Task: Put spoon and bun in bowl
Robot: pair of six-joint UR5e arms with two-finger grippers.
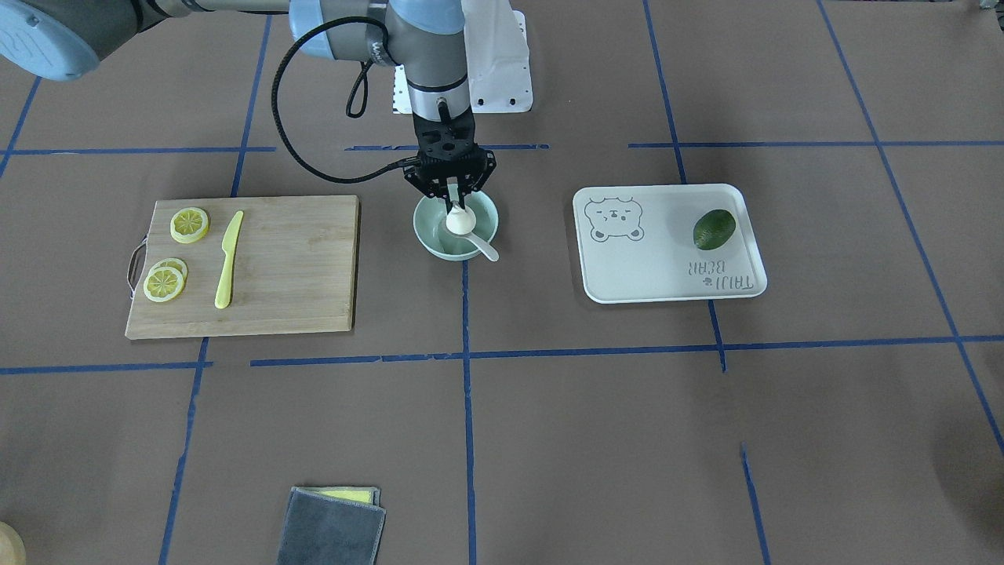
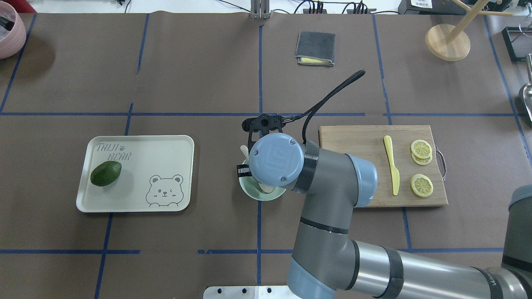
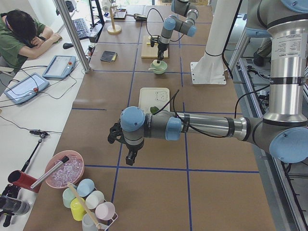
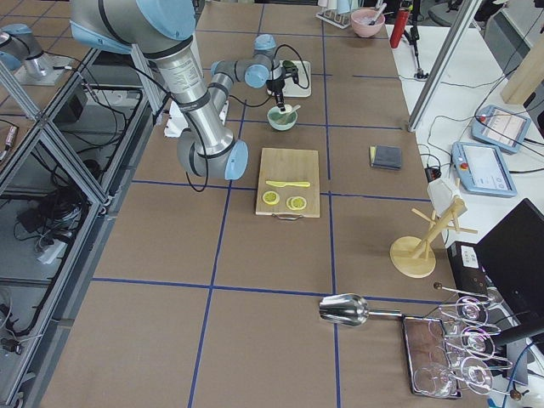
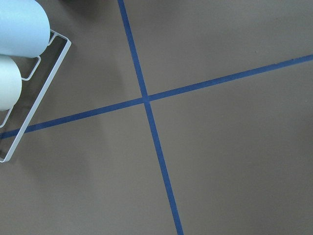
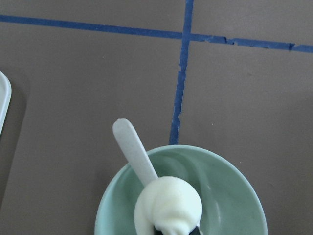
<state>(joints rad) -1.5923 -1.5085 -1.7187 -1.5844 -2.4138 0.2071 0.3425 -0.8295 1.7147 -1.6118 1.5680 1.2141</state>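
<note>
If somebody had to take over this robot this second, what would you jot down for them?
Right gripper: fingers shut on the bun, low over the bowl.
Left gripper: far from the bowl; open or shut, cannot tell.
Done: the spoon lies in the bowl, handle over the rim.
To do: let the bun go into the bowl, then back away.

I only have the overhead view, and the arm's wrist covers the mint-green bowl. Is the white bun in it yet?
Observer: The small round white steamed bun is within the rim of the round pale mint-green bowl, its top held by the closed jaws of the right gripper.
Operator: And the spoon?
Observer: The small off-white spoon lies in the bowl under the bun, handle over the rim.
Operator: The left arm?
Observer: The left gripper hangs above the brown table near a rack of pastel cups, far from the bowl.
</note>
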